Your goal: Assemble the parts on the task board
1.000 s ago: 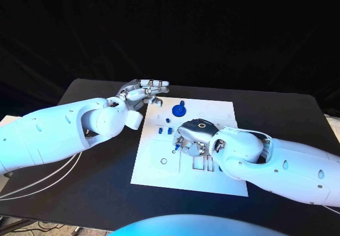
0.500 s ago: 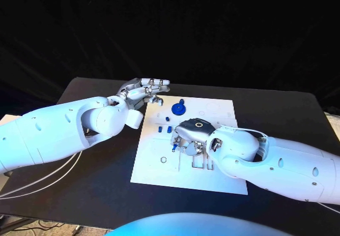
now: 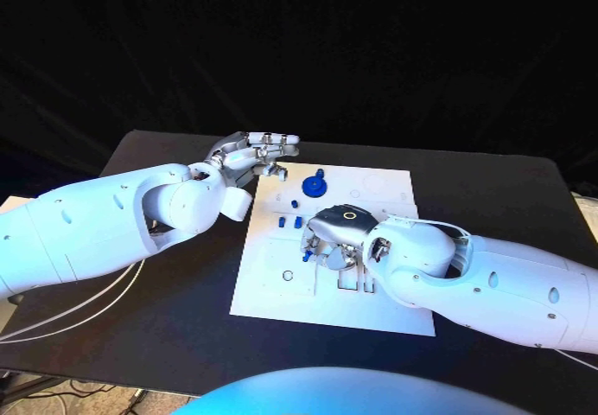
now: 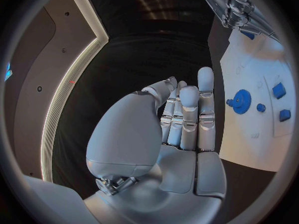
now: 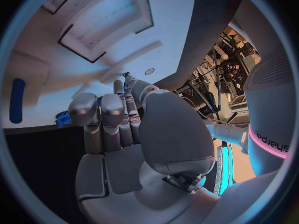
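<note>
The white task board [image 3: 281, 294] lies in the middle of the black table. My right hand [image 3: 334, 244] hovers over the board's middle, and its fingertips pinch a small blue part [image 3: 304, 256] well above the surface; the left wrist view shows that part [image 4: 248, 32] under the fingers. A blue gear [image 3: 314, 188] stands near the board's far edge, with small blue parts [image 3: 290, 223] between it and my right hand. My left hand [image 3: 256, 154] floats above the table at the board's far left corner, fingers straight and side by side, holding nothing.
In the left wrist view the blue gear [image 4: 241, 101] and small blue parts [image 4: 279, 90] lie to the right of my left fingers. A long blue piece [image 5: 17, 107] lies on the board in the right wrist view. White cables [image 3: 75, 316] run over the table's left side.
My right hand has edged slightly toward the board's left with the blue part in its fingertips. The left hand has hardly moved.
</note>
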You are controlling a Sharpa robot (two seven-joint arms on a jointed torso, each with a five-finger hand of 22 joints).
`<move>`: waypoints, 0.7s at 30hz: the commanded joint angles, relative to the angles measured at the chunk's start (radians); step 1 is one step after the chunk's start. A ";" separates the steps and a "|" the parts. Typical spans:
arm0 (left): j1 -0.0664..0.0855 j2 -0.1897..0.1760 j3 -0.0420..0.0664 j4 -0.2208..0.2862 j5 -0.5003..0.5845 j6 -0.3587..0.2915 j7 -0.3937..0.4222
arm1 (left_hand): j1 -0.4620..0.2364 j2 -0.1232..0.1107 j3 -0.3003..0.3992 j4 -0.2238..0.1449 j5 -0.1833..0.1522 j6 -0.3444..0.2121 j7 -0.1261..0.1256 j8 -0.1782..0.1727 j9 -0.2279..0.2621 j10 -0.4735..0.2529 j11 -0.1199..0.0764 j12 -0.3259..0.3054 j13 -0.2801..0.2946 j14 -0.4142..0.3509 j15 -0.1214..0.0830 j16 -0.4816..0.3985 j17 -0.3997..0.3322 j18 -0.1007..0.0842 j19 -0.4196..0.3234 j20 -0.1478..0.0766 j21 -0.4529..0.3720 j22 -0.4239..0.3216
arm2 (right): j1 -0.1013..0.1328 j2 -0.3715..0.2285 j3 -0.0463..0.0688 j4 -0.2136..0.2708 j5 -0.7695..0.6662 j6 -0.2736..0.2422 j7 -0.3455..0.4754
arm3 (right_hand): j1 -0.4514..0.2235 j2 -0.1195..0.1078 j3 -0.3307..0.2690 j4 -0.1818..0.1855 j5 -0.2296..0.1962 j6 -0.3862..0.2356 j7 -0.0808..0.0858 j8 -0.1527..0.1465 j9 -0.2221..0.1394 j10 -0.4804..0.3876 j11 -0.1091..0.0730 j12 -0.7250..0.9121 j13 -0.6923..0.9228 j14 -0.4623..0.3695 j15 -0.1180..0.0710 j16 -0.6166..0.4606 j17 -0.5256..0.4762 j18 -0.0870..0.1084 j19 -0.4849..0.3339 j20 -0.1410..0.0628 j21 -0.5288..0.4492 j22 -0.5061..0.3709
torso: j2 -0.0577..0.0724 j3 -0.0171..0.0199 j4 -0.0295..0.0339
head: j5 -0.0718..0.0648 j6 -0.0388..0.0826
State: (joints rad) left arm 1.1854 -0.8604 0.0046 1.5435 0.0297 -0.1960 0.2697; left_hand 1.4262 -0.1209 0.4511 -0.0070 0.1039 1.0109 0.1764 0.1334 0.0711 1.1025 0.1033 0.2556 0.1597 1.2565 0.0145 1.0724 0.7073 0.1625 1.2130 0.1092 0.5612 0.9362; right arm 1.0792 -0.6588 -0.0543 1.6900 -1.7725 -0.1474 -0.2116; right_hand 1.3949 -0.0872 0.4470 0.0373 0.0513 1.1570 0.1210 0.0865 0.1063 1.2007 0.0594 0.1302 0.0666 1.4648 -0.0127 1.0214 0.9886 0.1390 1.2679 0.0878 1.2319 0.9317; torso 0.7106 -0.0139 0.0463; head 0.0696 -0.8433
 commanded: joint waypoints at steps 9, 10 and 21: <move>0.000 0.002 0.001 0.003 -0.003 0.024 -0.003 | 0.001 0.008 -0.006 -0.001 0.006 -0.007 0.003 -0.004 -0.001 -0.009 -0.001 0.007 0.001 -0.009 0.000 -0.002 -0.002 0.020 -0.005 0.003 -0.003 -0.001 | -0.005 0.021 -0.004 -0.021 -0.009 0.038 -0.003 | -0.012 -0.001 -0.003 0.007 -0.002 0.003 0.005 0.000 0.001 -0.002 0.007 -0.006 -0.001 0.022 -0.004 0.001 0.000 -0.015 0.003 0.000 0.001 0.000 | 0.000 -0.0007 0.0007 | 0.001 -0.007; 0.000 0.002 0.001 0.004 -0.003 0.024 -0.003 | 0.001 0.008 -0.006 -0.001 0.006 -0.007 0.003 -0.004 -0.001 -0.009 -0.001 0.007 0.001 -0.009 0.000 -0.002 -0.002 0.020 -0.005 0.003 -0.003 -0.001 | -0.005 0.022 -0.004 -0.022 -0.010 0.039 -0.003 | -0.012 -0.001 -0.003 0.007 -0.002 0.003 0.005 0.000 0.001 -0.002 0.007 -0.006 -0.001 0.022 -0.004 0.001 0.000 -0.015 0.003 0.000 0.001 0.000 | 0.000 -0.0007 0.0007 | 0.001 -0.007; 0.000 0.003 0.001 0.005 -0.005 0.023 -0.004 | 0.000 0.009 -0.007 -0.001 0.006 -0.007 0.003 -0.003 -0.001 -0.012 -0.001 0.007 0.001 -0.010 0.001 -0.002 -0.002 0.020 -0.005 0.003 -0.004 -0.001 | -0.012 0.028 -0.007 -0.021 -0.003 0.069 -0.015 | -0.030 -0.007 -0.016 0.016 -0.001 -0.001 0.006 -0.004 0.001 -0.005 0.009 -0.012 -0.001 0.021 -0.002 0.002 0.000 -0.014 0.001 0.002 -0.002 -0.004 | 0.000 -0.0013 0.0004 | -0.001 -0.012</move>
State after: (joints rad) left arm 1.1854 -0.8598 0.0046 1.5455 0.0295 -0.1913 0.2628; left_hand 1.4262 -0.1209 0.4511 -0.0070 0.1039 1.0109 0.1764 0.1335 0.0712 1.0953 0.1033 0.2596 0.1594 1.2566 0.0145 1.0725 0.7061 0.1625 1.2131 0.1092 0.5613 0.9363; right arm 1.0728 -0.6307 -0.0574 1.6685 -1.7730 -0.1227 -0.2167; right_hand 1.3751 -0.0935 0.4331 0.0511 0.0498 1.1576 0.1221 0.0826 0.1063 1.1971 0.0629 0.1219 0.0661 1.4648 -0.0127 1.0214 0.9887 0.1390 1.2679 0.0878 1.2319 0.9283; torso 0.7106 -0.0151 0.0471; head 0.0695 -0.8534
